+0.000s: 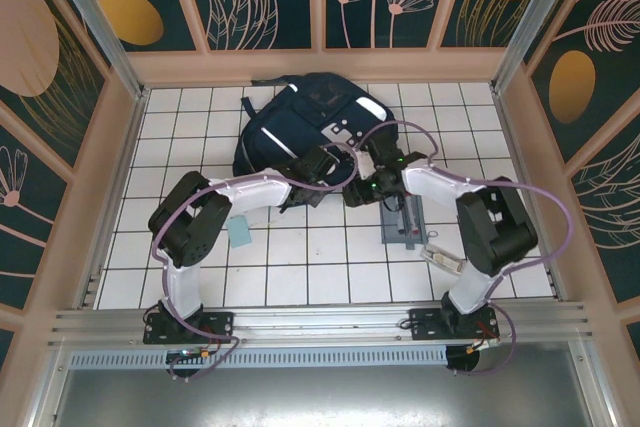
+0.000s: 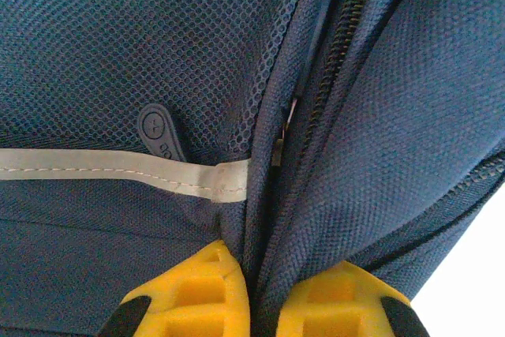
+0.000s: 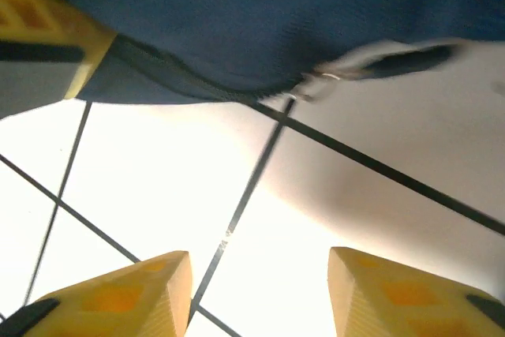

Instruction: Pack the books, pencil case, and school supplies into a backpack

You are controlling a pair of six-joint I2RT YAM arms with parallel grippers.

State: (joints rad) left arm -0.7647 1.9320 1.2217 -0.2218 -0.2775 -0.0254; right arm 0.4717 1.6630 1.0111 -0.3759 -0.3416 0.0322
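The navy backpack (image 1: 300, 122) lies at the back middle of the tiled table. My left gripper (image 1: 330, 159) sits at its near edge, shut on a fold of backpack fabric (image 2: 118, 53) beside the zipper (image 2: 331, 61); the yellow fingers (image 2: 197, 297) pinch the cloth just below a white reflective stripe (image 2: 118, 165). My right gripper (image 1: 362, 192) hovers just right of it, open and empty (image 3: 260, 290) above white tiles, with the backpack's edge (image 3: 260, 21) and a zipper pull (image 3: 316, 84) ahead. The grey-blue pencil case (image 1: 403, 222) lies right of centre, pens showing on it.
A whitish-beige oblong piece (image 1: 440, 259) lies near the right arm's elbow. A small light-blue flat piece (image 1: 240, 232) rests beside the left arm. Patterned walls enclose the table on three sides. The left gripper's yellow finger (image 3: 47, 29) shows at the top left of the right wrist view.
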